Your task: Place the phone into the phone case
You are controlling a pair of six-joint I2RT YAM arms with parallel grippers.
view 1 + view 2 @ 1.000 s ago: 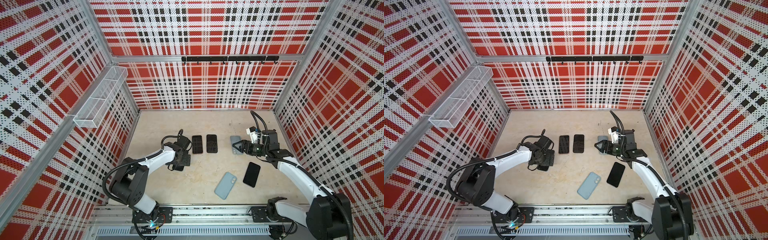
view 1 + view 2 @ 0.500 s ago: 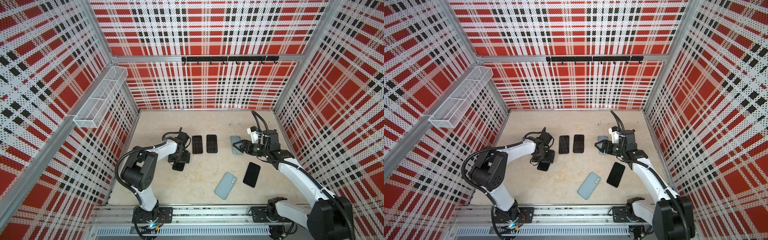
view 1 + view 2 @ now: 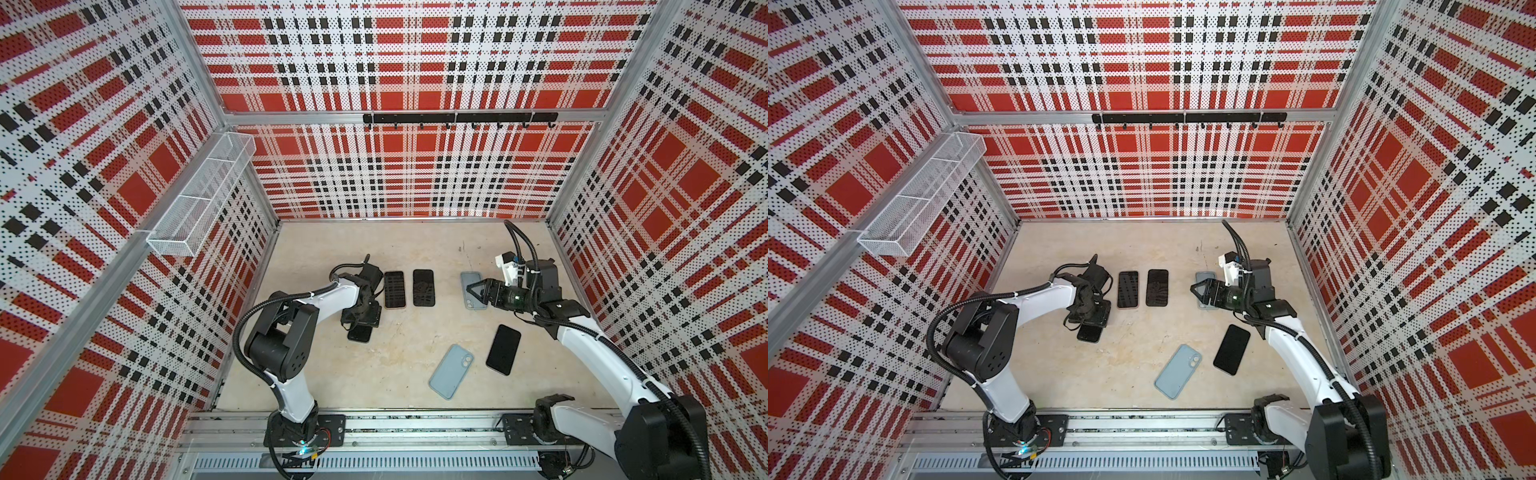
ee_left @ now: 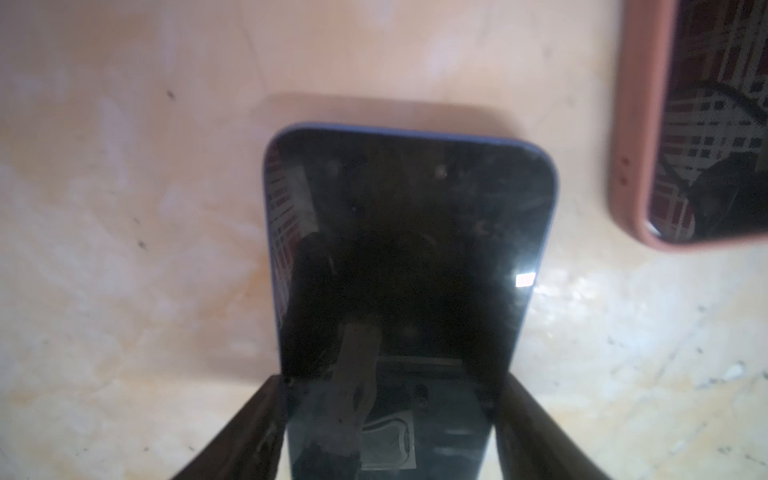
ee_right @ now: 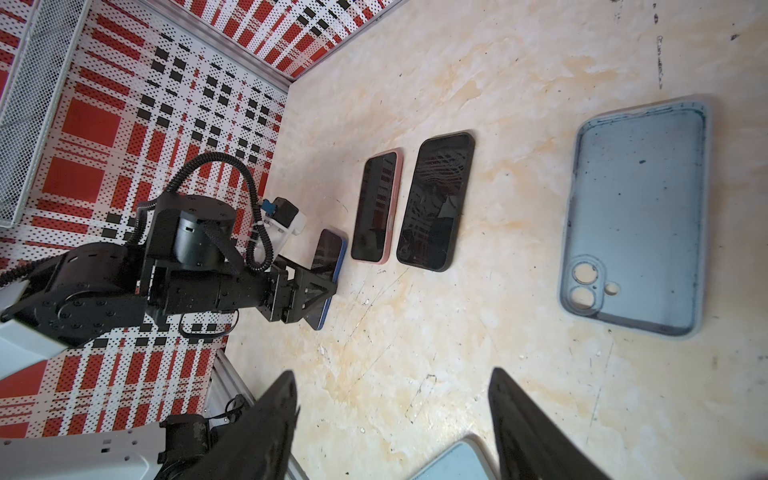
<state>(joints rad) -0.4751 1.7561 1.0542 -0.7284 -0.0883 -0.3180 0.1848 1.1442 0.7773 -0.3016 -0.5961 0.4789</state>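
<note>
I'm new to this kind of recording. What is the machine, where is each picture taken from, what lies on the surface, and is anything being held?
A left arm and a right arm, each ending in a two-fingered gripper, work on a beige table. Two pictures look down from overhead; the other two come from a camera on each wrist. The left gripper has its fingers either side of a blue-edged phone; whether they pinch it is unclear. The right gripper is open and empty, near an empty clear case. Also lying there: a pink-cased phone, a black phone beside it, a second black phone, and a light blue case, back up.
</note>
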